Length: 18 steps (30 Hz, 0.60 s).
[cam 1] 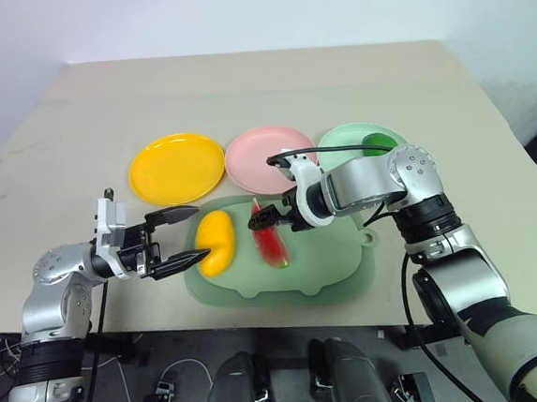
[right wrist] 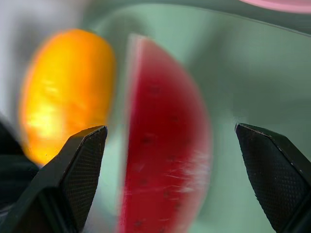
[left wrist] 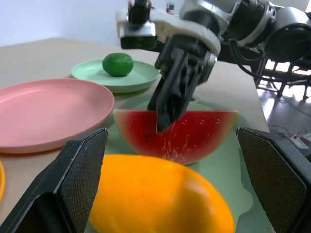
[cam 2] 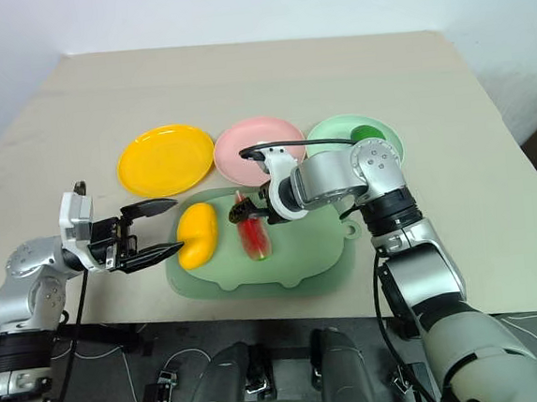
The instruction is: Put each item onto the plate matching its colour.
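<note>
While our right claw point(cam 1: 263, 218) hangs released over the watermelon point(cam 1: 270, 244) on the green board point(cam 1: 336, 270), left claw point(cam 1: 179, 237) gapes beside the mango point(cam 1: 216, 242); closing off-centre, we judge, could tip the wedge.

- The watermelon wedge point(right wrist: 165, 141) is smeared by blur in the right wrist view, its seeds mere smudges, and the frame's lower edge cuts it off.
- Beside it the mango point(right wrist: 63, 92) is blurred too (its outline soft all round).
- In the left eye view the right gripper point(cam 1: 268, 219) crosses the wedge just short of its far end.
- The green fruit point(cam 1: 375, 142) on the mint plate point(cam 1: 339, 142) is half hidden behind the right arm.
- The yellow plate point(left wrist: 1, 180) shows as a sliver at the left wrist view's edge.
</note>
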Each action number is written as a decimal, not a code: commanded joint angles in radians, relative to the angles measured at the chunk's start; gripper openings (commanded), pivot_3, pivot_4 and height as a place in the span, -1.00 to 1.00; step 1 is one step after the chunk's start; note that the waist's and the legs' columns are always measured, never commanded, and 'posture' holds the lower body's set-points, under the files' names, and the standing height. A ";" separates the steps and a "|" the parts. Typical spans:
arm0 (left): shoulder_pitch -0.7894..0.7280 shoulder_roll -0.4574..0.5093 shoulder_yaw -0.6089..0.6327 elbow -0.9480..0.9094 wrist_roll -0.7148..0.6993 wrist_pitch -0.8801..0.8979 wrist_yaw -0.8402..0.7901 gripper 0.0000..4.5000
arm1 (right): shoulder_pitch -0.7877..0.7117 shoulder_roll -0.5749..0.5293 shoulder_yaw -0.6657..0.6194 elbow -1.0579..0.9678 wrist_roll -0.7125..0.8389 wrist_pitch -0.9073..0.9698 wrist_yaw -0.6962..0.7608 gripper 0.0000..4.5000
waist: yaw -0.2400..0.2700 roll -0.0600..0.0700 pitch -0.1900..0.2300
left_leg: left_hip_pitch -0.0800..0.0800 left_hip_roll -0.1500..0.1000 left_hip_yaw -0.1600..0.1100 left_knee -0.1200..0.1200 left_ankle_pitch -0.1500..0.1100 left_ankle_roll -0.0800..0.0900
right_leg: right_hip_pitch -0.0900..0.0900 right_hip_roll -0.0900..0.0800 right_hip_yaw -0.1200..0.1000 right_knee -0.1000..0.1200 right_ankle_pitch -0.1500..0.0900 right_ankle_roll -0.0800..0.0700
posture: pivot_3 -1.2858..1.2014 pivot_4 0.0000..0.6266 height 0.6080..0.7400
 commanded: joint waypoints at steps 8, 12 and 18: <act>-0.012 0.005 0.006 -0.093 -0.027 0.065 0.055 1.00 | -0.078 -0.121 0.131 -0.089 0.024 0.025 0.063 0.99 | 0.002 0.000 0.000 | 0.000 0.000 0.000 0.000 0.000 0.000 | 0.000 0.000 0.000 0.000 0.000 0.000 | 0.03 -0.52 0.33; -0.010 0.002 0.006 -0.116 -0.029 0.083 0.076 1.00 | -0.075 -0.132 0.165 -0.099 0.024 0.041 0.132 0.99 | 0.003 0.000 0.000 | 0.000 0.000 0.000 0.000 0.000 0.000 | 0.000 0.000 0.000 0.000 0.000 0.000 | 0.03 -0.52 0.33; -0.011 -0.001 0.005 -0.124 -0.027 0.089 0.093 1.00 | -0.082 -0.162 0.219 -0.117 0.024 0.042 0.187 0.75 | 0.004 0.000 0.000 | 0.000 0.000 0.000 0.000 0.000 0.000 | 0.000 0.000 0.000 -0.001 0.000 0.000 | 0.03 -0.52 0.33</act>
